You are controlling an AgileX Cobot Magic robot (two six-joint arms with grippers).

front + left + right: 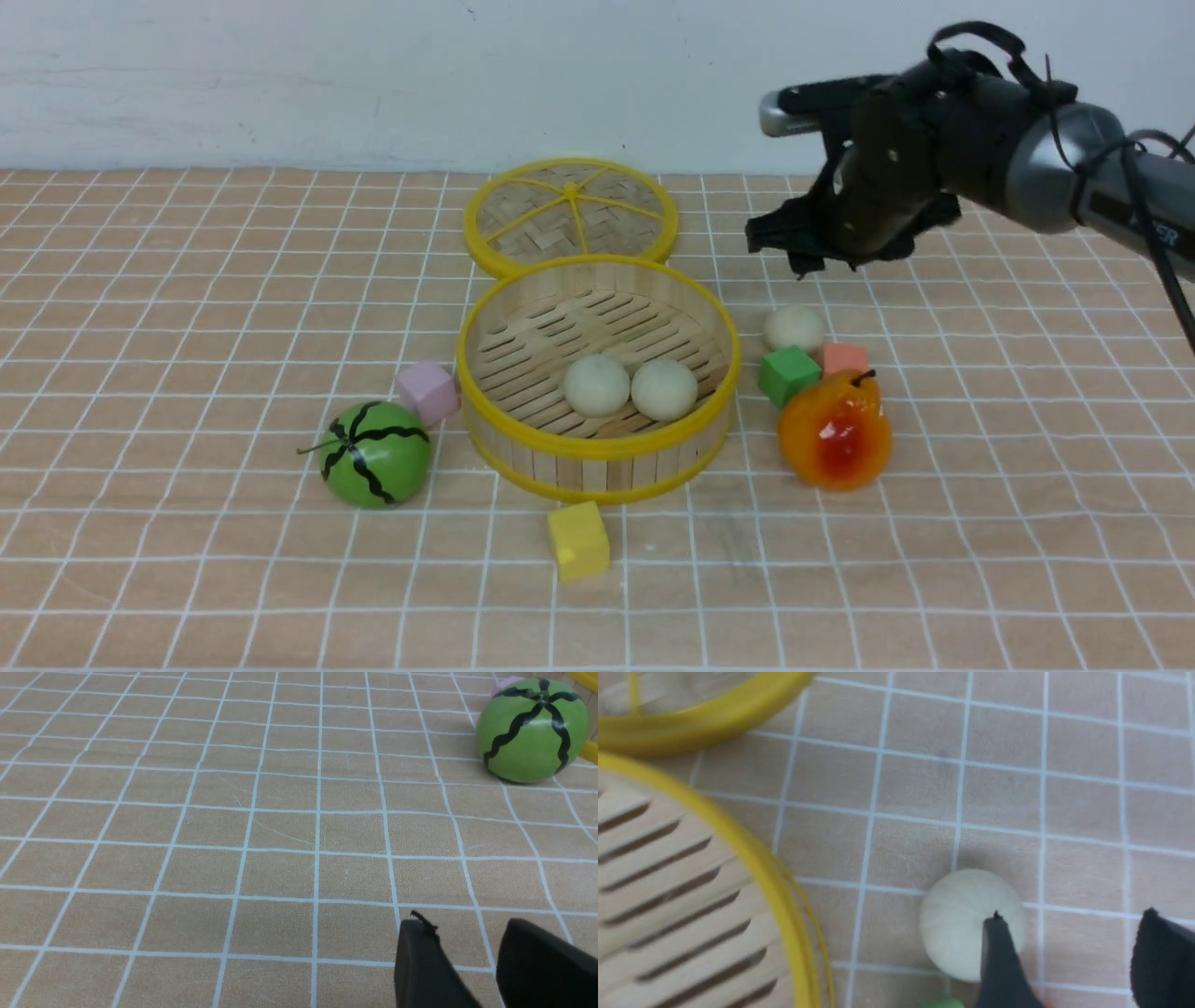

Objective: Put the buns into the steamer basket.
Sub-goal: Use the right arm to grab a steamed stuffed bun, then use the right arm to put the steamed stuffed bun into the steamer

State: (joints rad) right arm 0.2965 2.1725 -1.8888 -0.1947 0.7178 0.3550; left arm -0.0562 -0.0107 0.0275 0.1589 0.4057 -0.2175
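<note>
Yellow cube point(579, 539) sits closest, on the checked surface point(187, 327) just in front of the steamer basket point(597, 451); whether it touches the wall is unclear.

Well left of the basket, the left tool point(467, 926) hangs well above bare surface. Its two dark fingers stand apart with nothing between them. Only their tips show, and the arm behind them is out of sight.

Beyond the basket and to its right, the right arm reaches in from the side, raised clear of the surface. The right tool point(780, 247) points down and toward the basket with its jaws spread and empty. From the wrist, the right tool point(1073, 919) hovers above the third bun point(957, 914), and one finger overlaps that bun in the picture.

A green striped watermelon ball point(375, 455) lies at the basket's front left. A pink cube point(427, 392) is just beside the wall there. Two buns point(597, 385) point(664, 389) rest side by side on the slatted floor inside, touching or nearly so. The woven lid point(569, 210) lies flat behind the basket, its near edge hidden by the rim.

Right of the basket, the third bun point(794, 329) sits on the surface outside it. A green cube point(789, 374) and an orange-pink cube point(845, 357) lie just in front of that bun. The pear point(834, 432) stands before them and covers part of the orange-pink cube.

The right wrist picture is blurred, and the basket is cut off at its edge.
</note>
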